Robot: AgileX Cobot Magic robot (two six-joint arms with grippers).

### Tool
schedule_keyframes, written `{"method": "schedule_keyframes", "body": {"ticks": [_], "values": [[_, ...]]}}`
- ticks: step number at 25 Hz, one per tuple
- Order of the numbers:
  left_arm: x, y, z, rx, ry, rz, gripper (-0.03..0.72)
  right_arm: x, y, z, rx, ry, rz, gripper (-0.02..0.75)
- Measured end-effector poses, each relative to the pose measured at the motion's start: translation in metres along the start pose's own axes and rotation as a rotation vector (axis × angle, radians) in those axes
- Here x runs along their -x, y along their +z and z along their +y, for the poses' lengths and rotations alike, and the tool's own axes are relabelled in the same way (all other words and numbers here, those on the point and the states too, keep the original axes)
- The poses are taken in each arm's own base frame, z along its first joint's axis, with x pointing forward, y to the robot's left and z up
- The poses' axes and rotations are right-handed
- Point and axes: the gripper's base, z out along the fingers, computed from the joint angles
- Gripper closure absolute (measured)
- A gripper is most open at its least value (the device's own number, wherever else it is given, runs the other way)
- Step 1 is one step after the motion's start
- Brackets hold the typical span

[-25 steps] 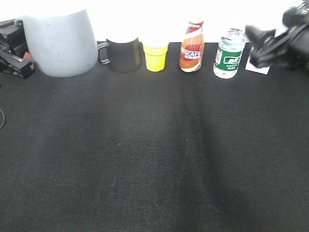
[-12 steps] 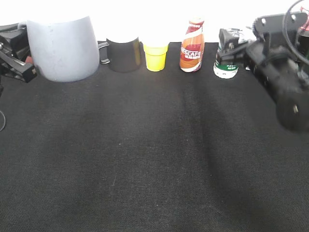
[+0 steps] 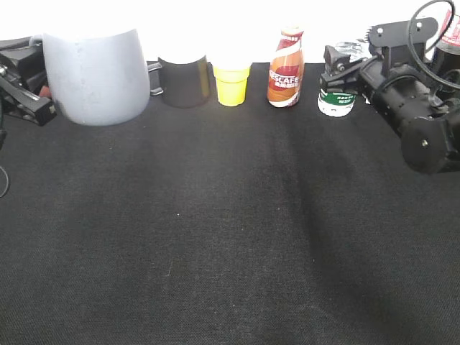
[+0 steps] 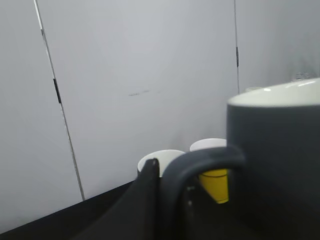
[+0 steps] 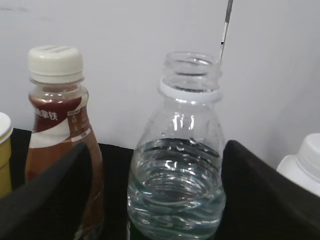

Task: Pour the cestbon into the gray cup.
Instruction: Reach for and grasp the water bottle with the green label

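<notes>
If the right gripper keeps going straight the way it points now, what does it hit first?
The cestbon: it stands uncapped, centred between the right gripper's open fingers. The palm would probably meet it first, though depth is unclear. The Nescafe bottle sits left of that line.

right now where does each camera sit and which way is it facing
Exterior view: high in front of the black table, facing the back wall; left gripper and right gripper both show.
Left wrist view: beside the gray cup, facing the wall; one dark finger shows at the handle.
Right wrist view: level with the uncapped cestbon, which stands between two dark fingers.
Shared: the Nescafe bottle appears in the exterior and right wrist views.
</notes>
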Motion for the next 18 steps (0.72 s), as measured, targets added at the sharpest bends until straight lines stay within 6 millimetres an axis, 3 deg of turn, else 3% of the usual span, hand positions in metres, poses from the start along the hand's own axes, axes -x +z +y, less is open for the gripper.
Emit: {"method": "schedule_keyframes", "body": {"ticks": [4,15,18], "values": [[0.0,0.0,0.0,-0.003,0.002,0.002,0.643,-0.011,0.005,0.001,-0.002,0.0,0.018,0.131],[-0.002,0.0,-0.002,-0.02,0.014,0.026,0.643,-0.007,0.018,-0.014,-0.024,-0.01,-0.012,0.131],[-0.002,0.0,-0.002,-0.021,0.014,0.026,0.643,-0.02,0.025,-0.011,-0.003,0.007,0.008,0.131]]}}
